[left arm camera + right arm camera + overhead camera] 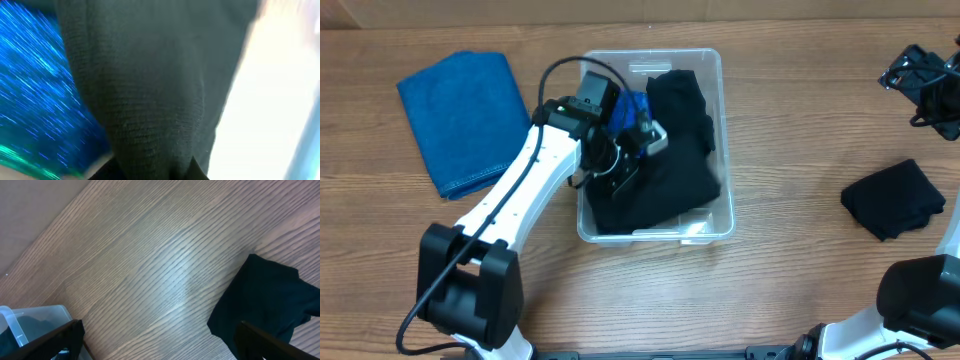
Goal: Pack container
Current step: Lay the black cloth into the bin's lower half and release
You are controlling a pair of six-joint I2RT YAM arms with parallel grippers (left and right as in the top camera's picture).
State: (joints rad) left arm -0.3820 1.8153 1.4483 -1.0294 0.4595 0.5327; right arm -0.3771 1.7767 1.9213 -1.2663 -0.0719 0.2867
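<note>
The clear container [718, 66] stands at the table's middle and holds a black cloth [682, 130] and a blue cloth [632, 108]. My left gripper [620, 168] is down inside the container at its left side. In the left wrist view its jaws [156, 172] are closed on a fold of the black cloth [150, 85], with the blue cloth [35, 95] blurred to the left. My right gripper [923, 85] is at the far right, open and empty; its fingers [160, 330] spread wide above bare wood. A corner of the container [30, 317] shows in the right wrist view.
A folded blue towel [465, 115] lies on the table left of the container. A second black cloth [893, 198] lies at the right and also shows in the right wrist view [265, 300]. The table [790, 290] is wood.
</note>
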